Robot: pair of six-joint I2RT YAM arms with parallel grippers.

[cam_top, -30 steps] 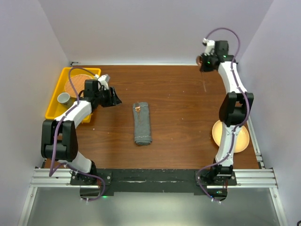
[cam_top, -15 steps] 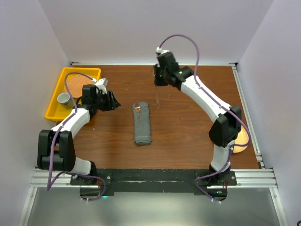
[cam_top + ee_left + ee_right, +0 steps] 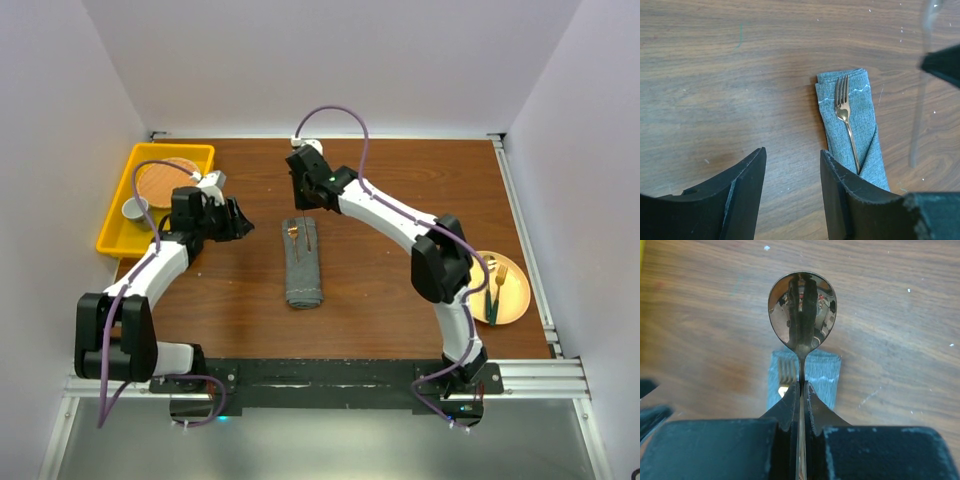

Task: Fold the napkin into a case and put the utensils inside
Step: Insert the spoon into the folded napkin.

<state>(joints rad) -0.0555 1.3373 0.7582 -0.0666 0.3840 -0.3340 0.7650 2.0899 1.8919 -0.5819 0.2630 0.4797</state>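
Note:
The dark grey napkin lies folded as a long narrow case [image 3: 303,263] at the table's middle. A copper fork [image 3: 845,112] is tucked in, its tines out at the far end of the case [image 3: 852,130]. My right gripper [image 3: 802,387] is shut on a spoon's handle, and the shiny bowl [image 3: 802,310] points away past the far end of the case [image 3: 827,370]. From above, the right gripper [image 3: 310,205] sits over that end. My left gripper [image 3: 240,218] stands open and empty over bare wood, left of the case [image 3: 792,160].
A yellow tray [image 3: 120,225] at the far left holds a round cork disc [image 3: 163,183] and a small cup [image 3: 133,208]. A round yellow-orange plate [image 3: 515,290] with more cutlery [image 3: 497,285] lies at the right edge, beside the right arm's elbow.
The right arm has swung from the far right corner across to the case's far end, carrying the spoon. The left gripper has shifted slightly towards the near side.

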